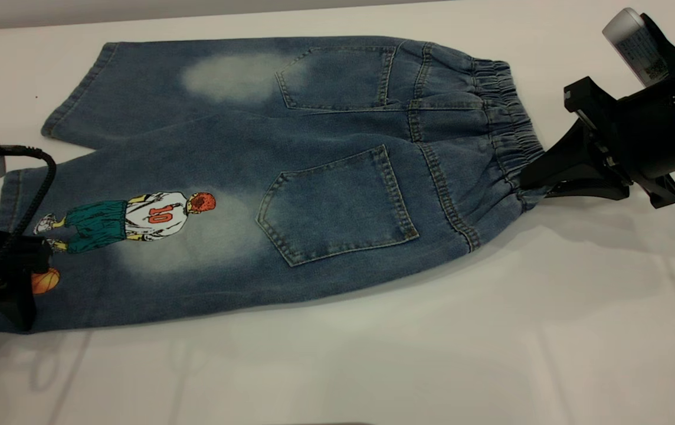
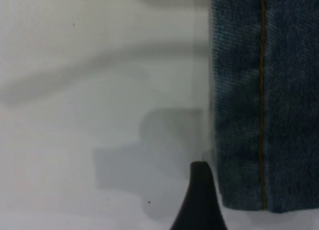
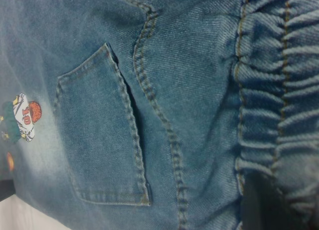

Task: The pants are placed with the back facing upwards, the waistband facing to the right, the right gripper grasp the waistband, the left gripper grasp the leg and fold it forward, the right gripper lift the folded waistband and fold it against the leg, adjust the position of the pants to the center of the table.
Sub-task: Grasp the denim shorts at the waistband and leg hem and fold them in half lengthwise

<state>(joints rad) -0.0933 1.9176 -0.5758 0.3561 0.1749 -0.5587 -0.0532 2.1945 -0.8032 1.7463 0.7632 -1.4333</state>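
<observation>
Blue denim pants lie flat on the white table, back pockets up. The elastic waistband points right and the two legs point left. A printed basketball player marks the near leg. My right gripper is at the near end of the waistband and is shut on its gathered edge; one dark finger shows among the folds. My left gripper is over the hem of the near leg, open. One of its fingertips rests on the table just off the hem.
The bare white table stretches in front of the pants and around both arms. The far leg lies close to the table's back edge. A cable loops from the left arm over the leg.
</observation>
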